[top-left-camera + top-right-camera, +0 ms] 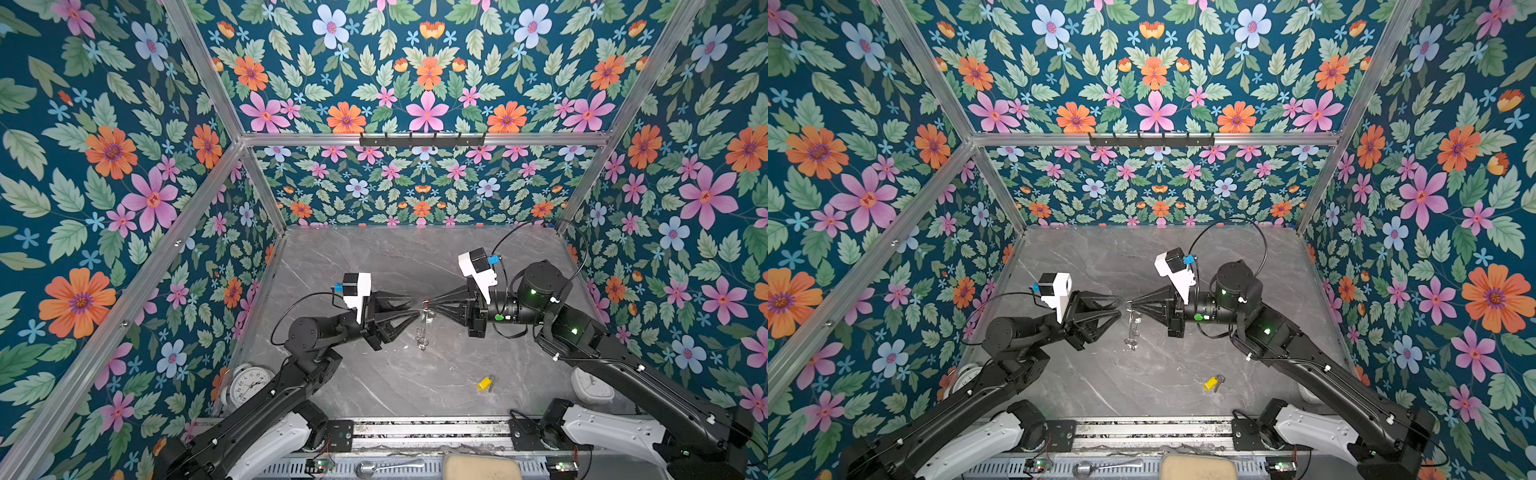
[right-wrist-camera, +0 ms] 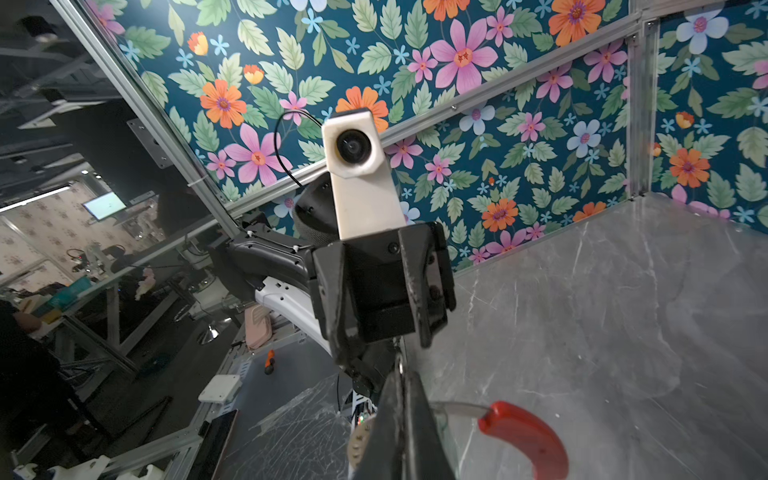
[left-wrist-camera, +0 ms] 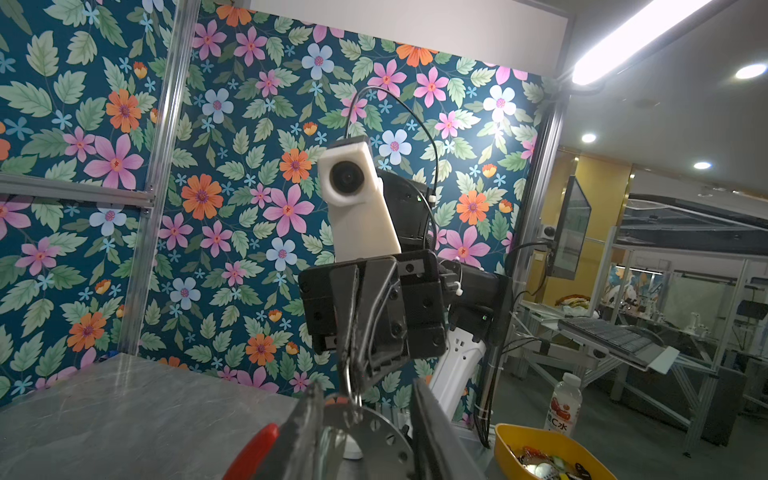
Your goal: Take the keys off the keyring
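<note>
In both top views the keyring (image 1: 423,328) (image 1: 1133,328) hangs above the grey table, a thin metal hoop with small split rings at its low end. My right gripper (image 1: 428,305) (image 1: 1128,305) is shut on its upper edge by the red sleeve (image 2: 523,436). A pale tag (image 1: 428,319) hangs on the hoop just under that grip. My left gripper (image 1: 415,305) (image 3: 368,411) faces it tip to tip, open, one finger on each side of the hoop. The yellow-tagged key (image 1: 484,382) (image 1: 1212,382) lies loose on the table, front right.
A white alarm clock (image 1: 249,384) stands at the front left beside the left arm. A white round object (image 1: 592,384) sits under the right arm. A spoon (image 1: 386,466) and a beige pad (image 1: 482,467) lie beyond the front rail. A yellow bin (image 3: 540,444) stands off the table.
</note>
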Robot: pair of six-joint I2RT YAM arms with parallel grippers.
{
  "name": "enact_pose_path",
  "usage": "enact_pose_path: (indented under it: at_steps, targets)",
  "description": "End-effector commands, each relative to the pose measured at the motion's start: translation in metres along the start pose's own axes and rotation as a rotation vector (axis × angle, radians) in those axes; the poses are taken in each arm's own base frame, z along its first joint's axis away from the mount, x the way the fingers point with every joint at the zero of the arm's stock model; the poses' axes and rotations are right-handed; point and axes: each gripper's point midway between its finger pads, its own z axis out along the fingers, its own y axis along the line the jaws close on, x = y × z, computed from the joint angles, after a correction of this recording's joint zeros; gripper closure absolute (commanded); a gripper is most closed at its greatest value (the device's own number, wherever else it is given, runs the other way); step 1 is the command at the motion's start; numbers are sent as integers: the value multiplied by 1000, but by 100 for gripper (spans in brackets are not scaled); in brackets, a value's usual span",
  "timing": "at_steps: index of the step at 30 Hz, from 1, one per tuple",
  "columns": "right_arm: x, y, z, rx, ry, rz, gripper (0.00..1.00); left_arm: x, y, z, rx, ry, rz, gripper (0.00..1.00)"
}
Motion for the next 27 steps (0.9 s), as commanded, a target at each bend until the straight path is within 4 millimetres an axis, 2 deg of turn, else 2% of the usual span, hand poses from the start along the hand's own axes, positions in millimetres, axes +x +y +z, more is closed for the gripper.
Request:
enact_pose_path:
  at_steps: [1, 11, 16, 20, 23, 27]
  targets:
    - [16, -2, -7, 45, 103, -29, 100, 16, 4, 2, -17, 114, -38, 58]
    - [19, 4, -18, 67, 210, -82, 100, 23, 1, 16, 43, 297, -151, 59]
    - [17, 0, -18, 90, 207, -92, 100, 24, -2, 20, 85, 329, -189, 68]
    - [15, -2, -18, 101, 200, -98, 100, 28, -2, 22, 113, 350, -225, 68]
    - [15, -7, -18, 129, 202, -102, 100, 28, -3, 23, 124, 355, -235, 75]
    - [14, -13, -19, 166, 199, -105, 100, 29, -3, 24, 129, 361, -244, 75]
